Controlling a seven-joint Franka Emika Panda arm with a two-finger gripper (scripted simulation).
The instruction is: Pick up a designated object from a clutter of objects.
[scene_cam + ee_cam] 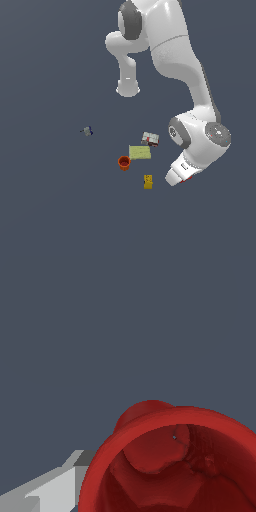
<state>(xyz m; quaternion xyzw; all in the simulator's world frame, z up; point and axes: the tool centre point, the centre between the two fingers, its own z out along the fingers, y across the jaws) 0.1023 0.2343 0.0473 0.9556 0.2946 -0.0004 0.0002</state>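
The red cup (175, 466) fills the near part of the wrist view, its rimmed mouth open toward the camera. One grey finger (50, 491) lies against its outer wall and the other finger is hidden. My gripper (174, 179) appears shut on the cup's rim. In the exterior view the hand covers the cup, and only red slivers (186, 179) show beside it. The rest of the clutter lies to the exterior view's left of the hand: an orange cup (124, 163), a pale green flat block (139, 152), a white-red box (150, 139) and a yellow box (148, 181).
A small grey piece (87, 131) lies apart, farther toward the exterior view's left. The arm's base (128, 89) stands behind the clutter. The floor is a plain dark grey.
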